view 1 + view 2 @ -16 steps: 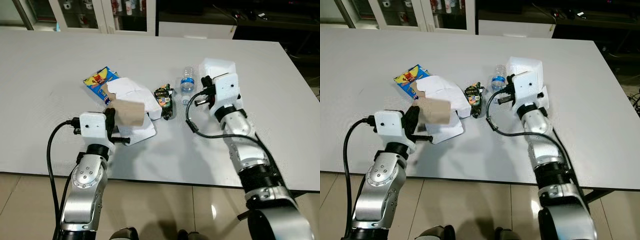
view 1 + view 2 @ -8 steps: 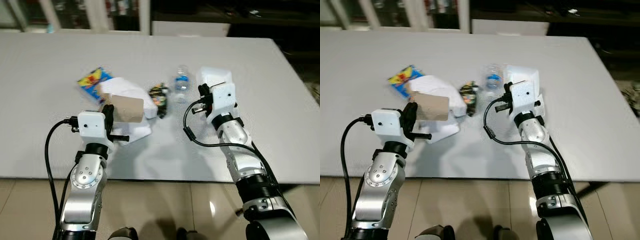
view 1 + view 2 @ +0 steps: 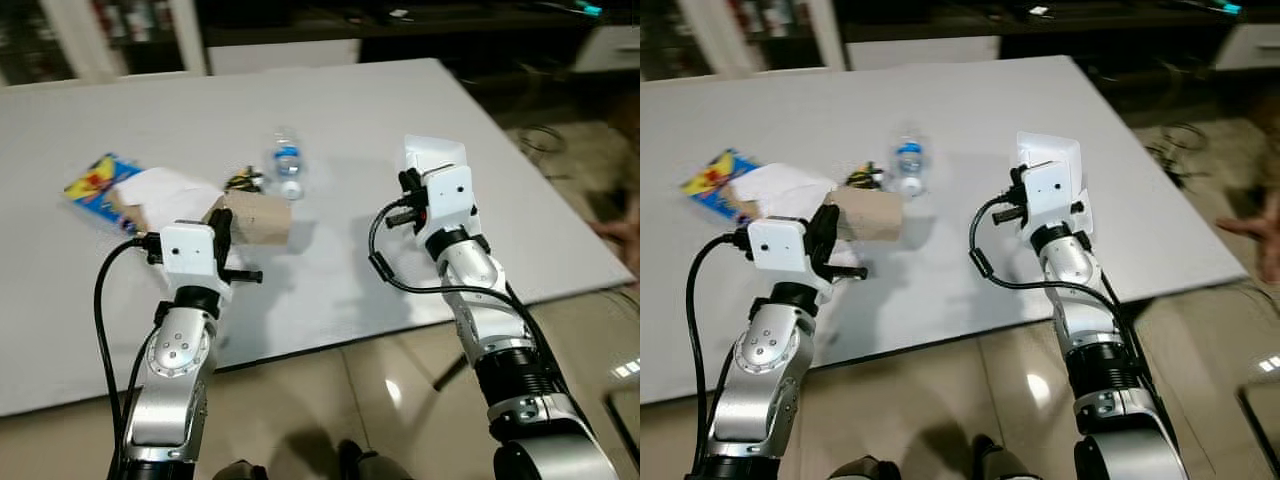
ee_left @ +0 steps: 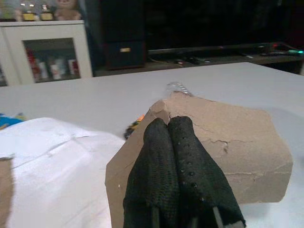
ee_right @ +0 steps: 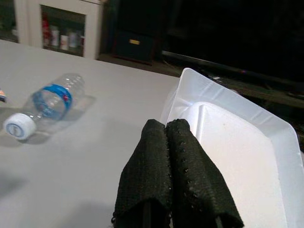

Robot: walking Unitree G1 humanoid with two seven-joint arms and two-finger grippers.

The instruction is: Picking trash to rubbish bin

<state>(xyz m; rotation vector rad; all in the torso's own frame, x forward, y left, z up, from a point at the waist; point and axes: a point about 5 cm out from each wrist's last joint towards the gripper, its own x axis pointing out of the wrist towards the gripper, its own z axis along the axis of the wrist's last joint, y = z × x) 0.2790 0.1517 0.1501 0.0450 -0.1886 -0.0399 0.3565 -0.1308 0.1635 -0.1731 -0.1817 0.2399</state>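
My left gripper [image 4: 168, 124] is shut on a brown piece of cardboard [image 3: 256, 214], held just above the white table [image 3: 340, 110] near the other trash. The cardboard [image 4: 228, 142] sticks out past the black fingers. My right gripper [image 5: 165, 126] is shut on a white foam container [image 3: 435, 160], raised over the table's right part. The container's rim and inside [image 5: 237, 152] show behind the closed fingers. A clear plastic bottle [image 3: 287, 165] with a blue label lies on the table between the two arms.
A dark snack wrapper [image 3: 243, 180], a crumpled white sheet [image 3: 165, 190] and a colourful packet [image 3: 95, 185] lie at the left. The table's near edge runs diagonally, with glossy tiled floor [image 3: 380, 380] below. A person's hand [image 3: 1255, 230] shows at the far right.
The camera has swung to the right, so the table and its litter have shifted left. Both arms keep their loads; the foam container now sits well away from the bottle.
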